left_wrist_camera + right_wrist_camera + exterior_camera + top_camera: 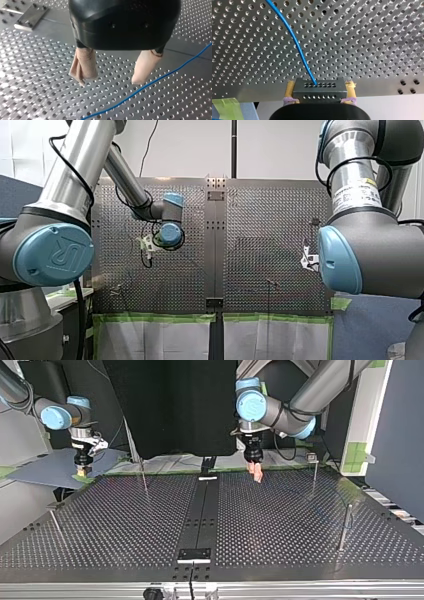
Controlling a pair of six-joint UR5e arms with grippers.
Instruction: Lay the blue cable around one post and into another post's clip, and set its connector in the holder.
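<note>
Holes in neat rows cover the grey metal table [260, 225] in the front view. My left gripper [148, 243] hangs over its left half. My right gripper [309, 259] sits at its right edge, half hidden behind that arm's bulky blue-capped joint. Green tape [160, 318] lines the near border.

From across the table, the top view shows a smooth black strip [205, 505] dividing the dimpled surface. Thin upright posts [345, 527] stand toward the sides. My left gripper, with beige pads, points down just right of the strip at the far edge. My right gripper is at the far left corner, above a scrap of green tape.

The left wrist view shows the soft, wrinkled beige fingers [83, 66] spread apart and holding nothing. The thin blue cable [150, 85] lies on the table just beside one fingertip.

In the right wrist view, yellow-padded fingers [289, 90] clamp a dark, boxy connector [318, 93] drilled with small holes. The cable runs out of it across the table. Four black screw heads [409, 86] sit nearby.
</note>
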